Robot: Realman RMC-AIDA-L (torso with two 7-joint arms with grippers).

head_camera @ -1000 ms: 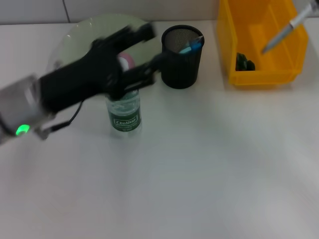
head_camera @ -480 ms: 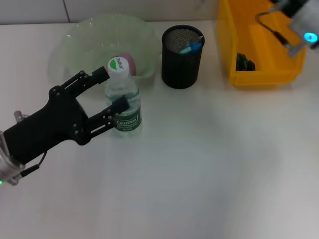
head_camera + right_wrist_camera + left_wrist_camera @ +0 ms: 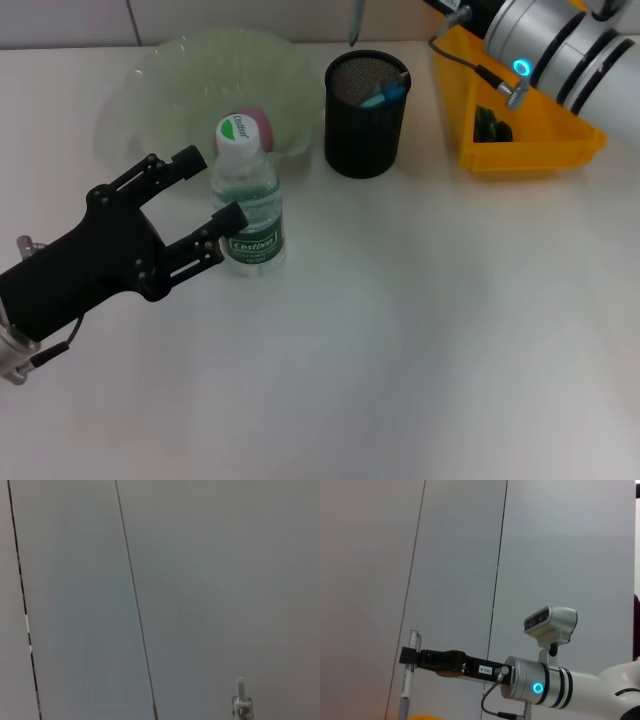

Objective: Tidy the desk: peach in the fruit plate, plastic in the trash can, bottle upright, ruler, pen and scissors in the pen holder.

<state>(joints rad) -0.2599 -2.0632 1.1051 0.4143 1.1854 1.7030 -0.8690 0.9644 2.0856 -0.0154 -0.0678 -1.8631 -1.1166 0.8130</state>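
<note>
Standing upright just off the spread jaws of the left gripper [image 3: 203, 186], the bottle [image 3: 246, 200] shows a green "cestbon" label. Right gripper [image 3: 410, 658] pinches a pen [image 3: 408, 676] above the holder [image 3: 366, 112]; peach [image 3: 258, 124] sits in the plate [image 3: 150, 85].

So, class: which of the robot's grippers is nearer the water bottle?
Left. The left gripper sits open right beside the water bottle; the right gripper holds a pen far off, above the pen holder.
</note>
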